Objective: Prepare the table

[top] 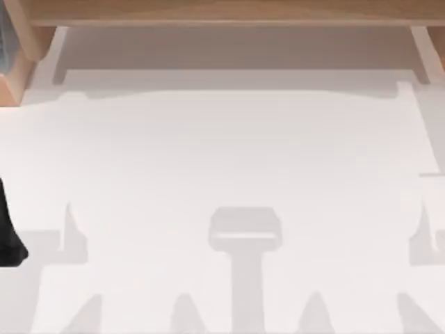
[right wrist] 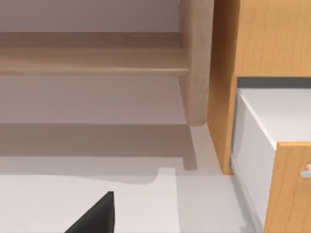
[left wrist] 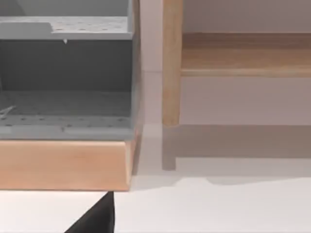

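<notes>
Surface: white surface [top: 229, 153] spreads bare across the top view, bounded at the far side by a light-brown wooden frame [top: 222, 10].
Left arm: a dark part [top: 8, 236] sits at the surface's left edge; fingers' opening cannot be told, nothing seen held.
Relation: surface lies directly below and ahead of both wrists.
Right side: wooden cabinet [right wrist: 257, 43] with pale drawer [right wrist: 272, 121] stands nearby.
</notes>
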Robot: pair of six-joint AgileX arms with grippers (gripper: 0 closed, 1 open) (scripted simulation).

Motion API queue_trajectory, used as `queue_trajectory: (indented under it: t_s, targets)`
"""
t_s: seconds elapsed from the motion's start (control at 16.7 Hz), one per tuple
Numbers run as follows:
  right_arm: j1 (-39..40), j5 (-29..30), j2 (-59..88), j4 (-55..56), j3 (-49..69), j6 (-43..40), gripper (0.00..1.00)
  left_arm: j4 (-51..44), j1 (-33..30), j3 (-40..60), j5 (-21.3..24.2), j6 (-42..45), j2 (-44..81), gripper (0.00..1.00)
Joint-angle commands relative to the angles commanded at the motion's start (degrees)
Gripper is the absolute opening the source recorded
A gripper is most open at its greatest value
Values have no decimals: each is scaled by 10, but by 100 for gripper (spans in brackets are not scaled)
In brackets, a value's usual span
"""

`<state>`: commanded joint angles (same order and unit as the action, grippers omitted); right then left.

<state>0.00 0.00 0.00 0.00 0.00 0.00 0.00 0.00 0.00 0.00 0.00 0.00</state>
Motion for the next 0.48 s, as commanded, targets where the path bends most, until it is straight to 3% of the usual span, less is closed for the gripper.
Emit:
queue_trajectory:
  t_s: [0.24, 0.48]
  targets:
    - [-3, 2, 13, -16, 16, -2, 100, 0, 0, 0, 0, 0, 0, 100]
    - [-22, 8, 105, -103, 119, -14, 100, 0, 0, 0, 0, 0, 0, 100]
